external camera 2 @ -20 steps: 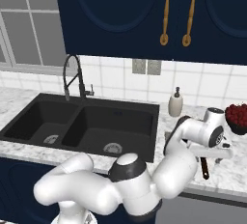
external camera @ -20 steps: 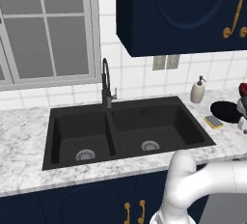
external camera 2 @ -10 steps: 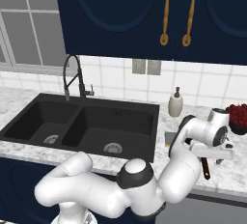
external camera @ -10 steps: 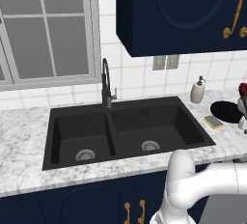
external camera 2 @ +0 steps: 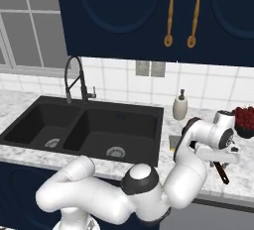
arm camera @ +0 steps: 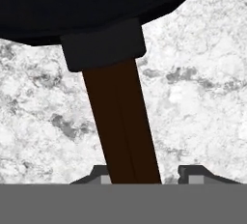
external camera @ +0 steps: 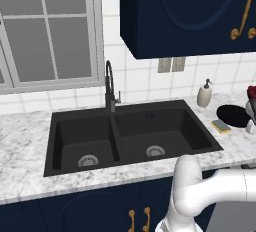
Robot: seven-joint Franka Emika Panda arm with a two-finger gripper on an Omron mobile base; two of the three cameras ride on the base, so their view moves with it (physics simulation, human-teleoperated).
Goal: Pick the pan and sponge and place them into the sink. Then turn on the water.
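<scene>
Hand view: pan (arm camera: 87,6) across twelve o'clock on marbled counter (arm camera: 202,97), brown handle (arm camera: 123,126) running down to six o'clock between gripper (arm camera: 144,175) fingertips; left tip against it, right tip apart, grip cannot be told. Left base view: sponge (external camera: 220,126) beside pan, three o'clock of sink (external camera: 125,136). Right base view: arm hiding pan.

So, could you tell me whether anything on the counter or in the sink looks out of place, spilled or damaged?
Nothing stands out. The pan and sponge sit flat on the marble counter right of the sink, beside the soap dispenser. Both basins are dry, no spill shows, and the gripper straddles the pan's handle off-centre.
</scene>
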